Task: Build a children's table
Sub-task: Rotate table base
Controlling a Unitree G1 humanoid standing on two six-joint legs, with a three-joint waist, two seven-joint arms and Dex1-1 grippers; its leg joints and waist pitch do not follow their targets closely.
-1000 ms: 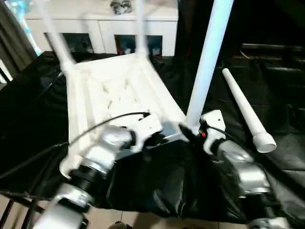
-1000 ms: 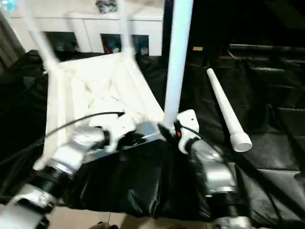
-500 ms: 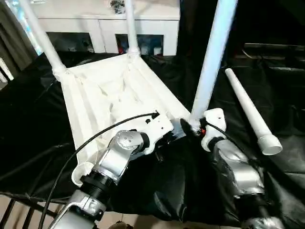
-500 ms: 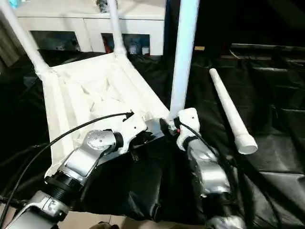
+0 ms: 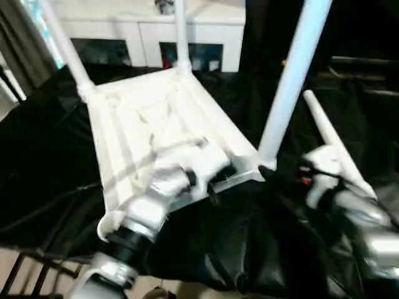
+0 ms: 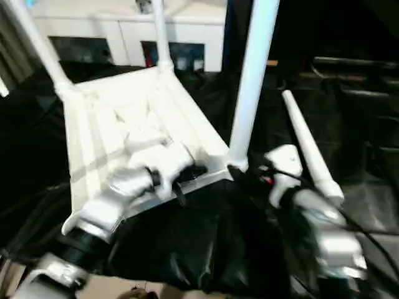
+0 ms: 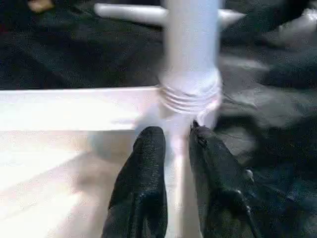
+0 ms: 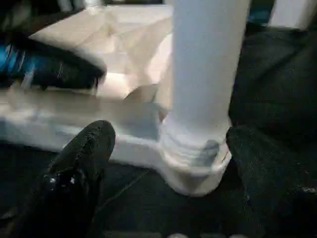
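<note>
The tabletop [image 5: 156, 124] is lying upside down on the black cloth [image 5: 237, 249], ribbed underside facing up, and three legs are standing in its corner sockets: the far-left leg [image 5: 62, 47], the far-right leg [image 5: 181, 34] and the near-right leg [image 5: 293, 75], which is rising tall right in front of the robot. In the right wrist view that near-right leg's threaded base [image 8: 195, 148] is sitting in its socket, though how tightly it is seated I cannot tell. So three are in by the look of it, and one is left.

The fourth leg [image 6: 308, 159] is lying loose on the cloth, off the tabletop's right edge, just beyond the right forearm. The near-left socket [image 5: 109, 224] is looking empty, partly tucked behind the left forearm.

The right gripper [image 8: 168, 168] is standing released, its fingers spread wide to either side of the near-right leg's base and touching nothing. The left gripper [image 7: 171, 148] is pointing at that same corner with its fingers only slightly parted over the tabletop's rim beside the socket; whether it is pinching the rim I cannot tell.

Beyond the tabletop's far edge a white cabinet [image 5: 149, 28] is standing, well out of the way. My read: the left arm itself is what is crowding the last empty corner.
</note>
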